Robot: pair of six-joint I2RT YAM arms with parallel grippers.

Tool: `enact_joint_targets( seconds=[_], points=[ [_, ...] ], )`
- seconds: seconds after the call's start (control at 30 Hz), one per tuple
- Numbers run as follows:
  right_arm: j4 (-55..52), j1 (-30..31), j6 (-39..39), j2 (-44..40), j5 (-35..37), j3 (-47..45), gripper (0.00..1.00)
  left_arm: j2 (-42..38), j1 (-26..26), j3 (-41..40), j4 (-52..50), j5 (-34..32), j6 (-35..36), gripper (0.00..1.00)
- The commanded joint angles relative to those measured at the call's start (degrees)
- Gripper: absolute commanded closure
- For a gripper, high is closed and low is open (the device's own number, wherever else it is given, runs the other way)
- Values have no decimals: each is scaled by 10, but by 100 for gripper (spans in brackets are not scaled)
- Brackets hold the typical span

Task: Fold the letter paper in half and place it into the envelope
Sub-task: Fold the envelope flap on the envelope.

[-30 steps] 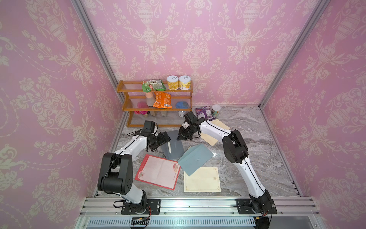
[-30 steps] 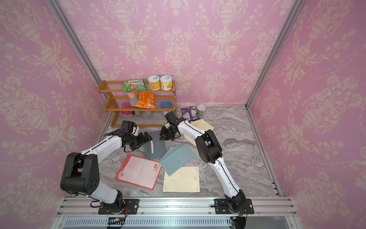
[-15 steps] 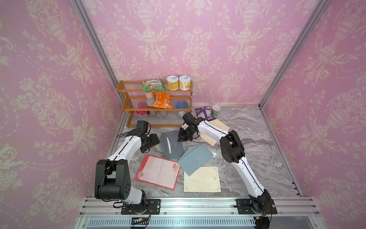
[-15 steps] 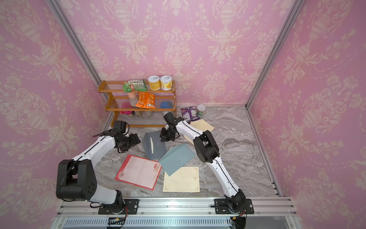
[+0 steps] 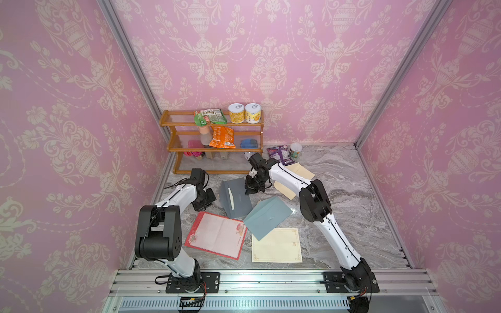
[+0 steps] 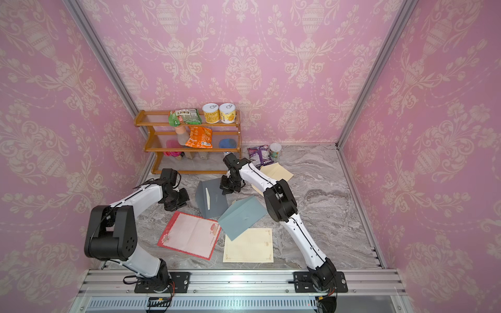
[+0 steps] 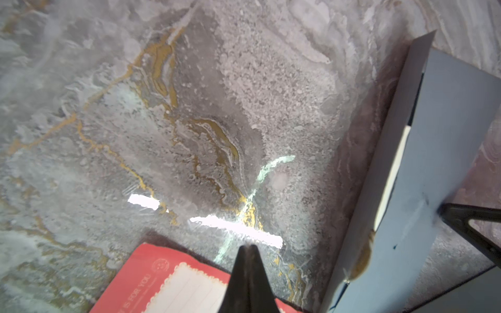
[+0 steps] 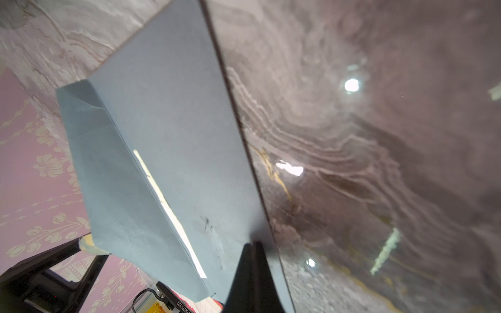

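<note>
Overlapping envelope (image 5: 241,199), second envelope (image 5: 267,216), shelf (image 5: 176,122) behind

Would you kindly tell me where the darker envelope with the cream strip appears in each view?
Top view: darker envelope, just behind the red letter.
Top view: envelope, same spot.
Left wrist: envelope, alongside the red letter.
Right wrist: envelope, at the right hand.
Shared landmark: its cream strip.

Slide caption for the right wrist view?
Shut right gripper at edge of grey-blue paper envelope, cream paper strip showing, on grey marble tabletop.
</note>
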Motion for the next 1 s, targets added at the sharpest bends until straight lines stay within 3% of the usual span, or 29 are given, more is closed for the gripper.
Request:
enact_joint_targets(
  seconds=[0.0, 0.97],
  points=[
    [-37, 4, -20, 15, 17, 10, 100, 23, -10, 2, 21, 33, -10, 100],
    [20, 0, 27, 6, -33, -13, 100, 155, -119, 140, 56, 61, -24, 100]
  ],
)
